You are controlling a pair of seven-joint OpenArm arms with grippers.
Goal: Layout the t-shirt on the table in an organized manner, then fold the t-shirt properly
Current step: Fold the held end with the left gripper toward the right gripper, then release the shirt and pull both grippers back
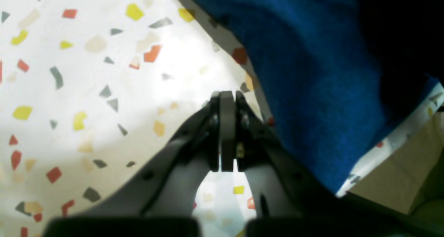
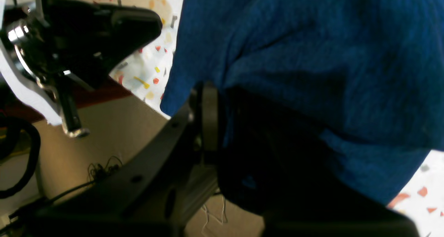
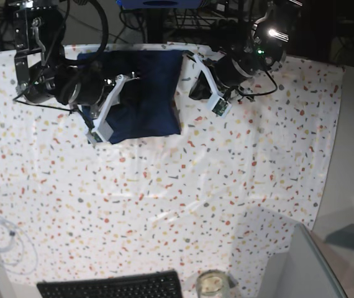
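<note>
Best to keep the right gripper (image 2: 208, 119) clamped on the edge of the t-shirt (image 3: 146, 93), drawing the fold over evenly while the left gripper (image 1: 227, 126), pressed shut and empty, stays beside the cloth. Soft navy knit, folded into a rough rectangle at the far side of the terrazzo-flecked table (image 3: 226, 186).

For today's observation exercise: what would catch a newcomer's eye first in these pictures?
The dark blue t-shirt stands out, bunched at the far edge of the flecked table. The right gripper is shut on its cloth, while the left gripper is shut and empty beside it. A black keyboard lies at the near edge.
</note>
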